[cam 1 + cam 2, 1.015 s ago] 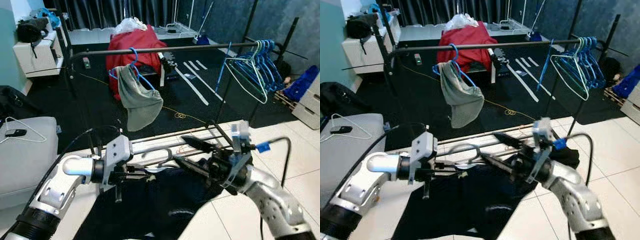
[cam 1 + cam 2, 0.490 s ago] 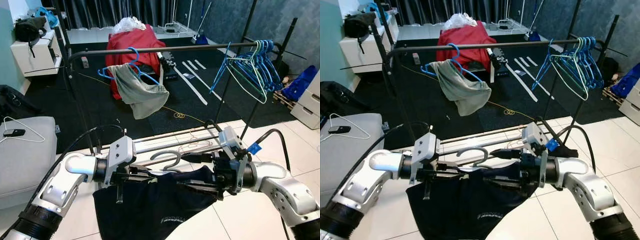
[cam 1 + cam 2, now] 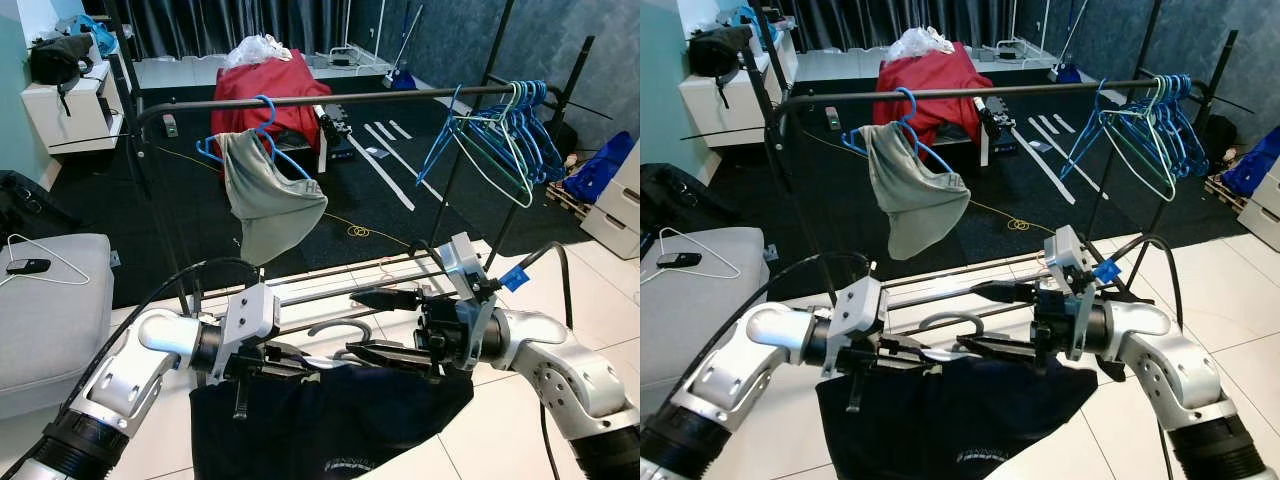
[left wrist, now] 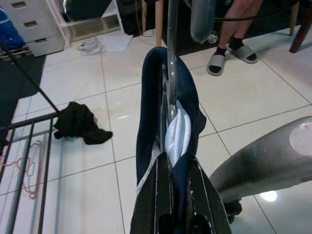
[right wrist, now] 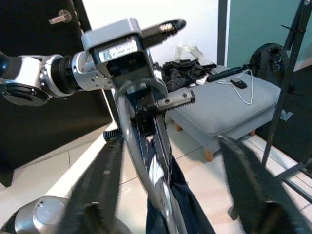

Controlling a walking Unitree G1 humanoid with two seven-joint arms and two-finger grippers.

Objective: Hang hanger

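A grey hanger [image 3: 340, 328] carries a dark navy garment [image 3: 320, 425] that hangs low in front of me. My left gripper [image 3: 318, 366] is shut on the hanger's shoulder through the cloth; in the left wrist view its fingers [image 4: 195, 195] pinch the hanger and a white label. From the right, my right gripper [image 3: 352, 325] stands open, one finger above and one below the hook. Beyond runs the black rail [image 3: 330, 100], which bears a blue hanger with a grey garment [image 3: 265, 190].
Several blue hangers [image 3: 500, 130] crowd the rail's right end. A low floor rack [image 3: 390, 275] lies just behind my arms. A grey seat [image 3: 50, 300] stands at the left, white drawers [image 3: 625, 200] at the right. A person's feet [image 4: 234, 46] appear in the left wrist view.
The navy garment has swung a little and still hangs spread from the hanger. My right gripper has closed in on the hook. The grey garment on the rail swung.
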